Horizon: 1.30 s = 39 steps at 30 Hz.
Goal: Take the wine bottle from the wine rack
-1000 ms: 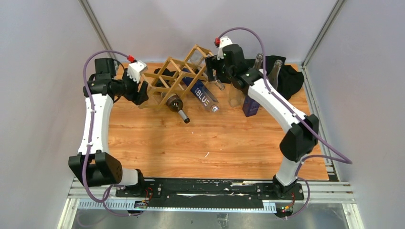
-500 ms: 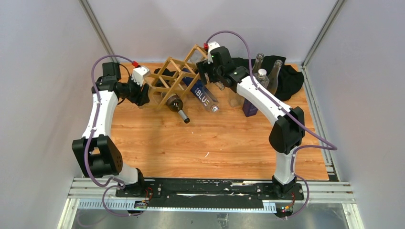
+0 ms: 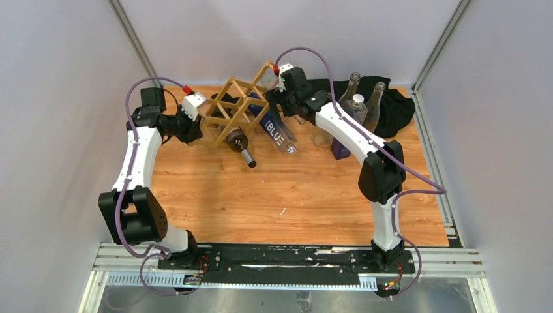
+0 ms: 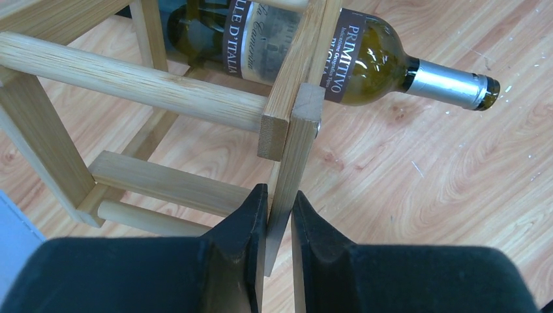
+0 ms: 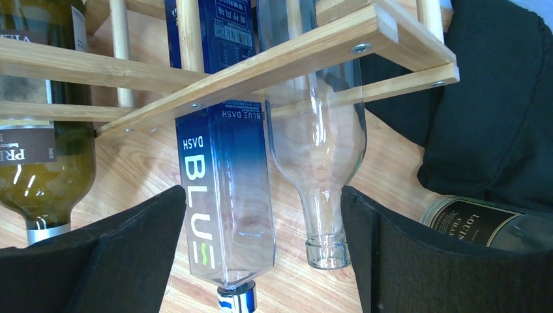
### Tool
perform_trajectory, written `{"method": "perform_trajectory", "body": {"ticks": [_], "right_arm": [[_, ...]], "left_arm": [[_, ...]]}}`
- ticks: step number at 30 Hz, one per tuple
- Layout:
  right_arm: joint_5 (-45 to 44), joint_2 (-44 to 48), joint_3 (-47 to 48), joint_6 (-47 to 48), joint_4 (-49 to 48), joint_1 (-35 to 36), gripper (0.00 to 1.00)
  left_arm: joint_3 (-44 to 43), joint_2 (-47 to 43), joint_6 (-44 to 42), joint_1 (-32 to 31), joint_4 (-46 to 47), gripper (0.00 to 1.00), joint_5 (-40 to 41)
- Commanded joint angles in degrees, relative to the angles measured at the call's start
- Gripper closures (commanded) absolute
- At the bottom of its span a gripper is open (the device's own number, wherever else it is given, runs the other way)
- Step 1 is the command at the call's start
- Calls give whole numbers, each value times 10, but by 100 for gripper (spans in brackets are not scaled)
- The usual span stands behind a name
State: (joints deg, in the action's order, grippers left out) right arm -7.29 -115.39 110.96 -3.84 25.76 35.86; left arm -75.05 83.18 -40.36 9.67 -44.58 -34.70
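Left gripper [image 4: 279, 199] pinches one stick of the wine rack [image 4: 130, 81]. Right gripper [image 5: 262, 195] gapes wide at the rack's right end. Three bottles lie in the rack: one olive wine bottle [image 4: 365, 65], one blue bottle [image 5: 225, 195], one clear bottle [image 5: 319, 143].

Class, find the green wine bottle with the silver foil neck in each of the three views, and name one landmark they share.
Top external: the green wine bottle sits left of centre, in the rack's near cell, neck towards the arm bases.
Left wrist: the green wine bottle lies at the top right, neck pointing right.
Right wrist: the green wine bottle is at the left edge, neck down, partly cut off.
Shared landmark: the wine rack.
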Motion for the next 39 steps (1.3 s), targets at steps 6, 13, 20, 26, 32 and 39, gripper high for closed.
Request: {"method": "perform_trajectory", "body": {"ticks": [6,13,20,26,32,39], "right_arm": [[17,-33,19,-13,19,-9,8],[57,-42,24,-28,9,-10,7],[129,-78,48,-75,8,-34,7],[161,-111,77,-93,6,-45,9],[181,-127,85,-104,-7,-46,19],[198,-107,37,-121,-49,-46,50]], "left_arm": [[12,-39,-47,56,-7,98,50],[1,-37,-105,79,-65,97,24],[-26,-45,-101,79,-69,31,20],[-67,-57,-86,79,-102,6,-35],[-104,-65,-52,78,-127,4,-103],[-90,-90,-49,26,-127,4,-97]]}}
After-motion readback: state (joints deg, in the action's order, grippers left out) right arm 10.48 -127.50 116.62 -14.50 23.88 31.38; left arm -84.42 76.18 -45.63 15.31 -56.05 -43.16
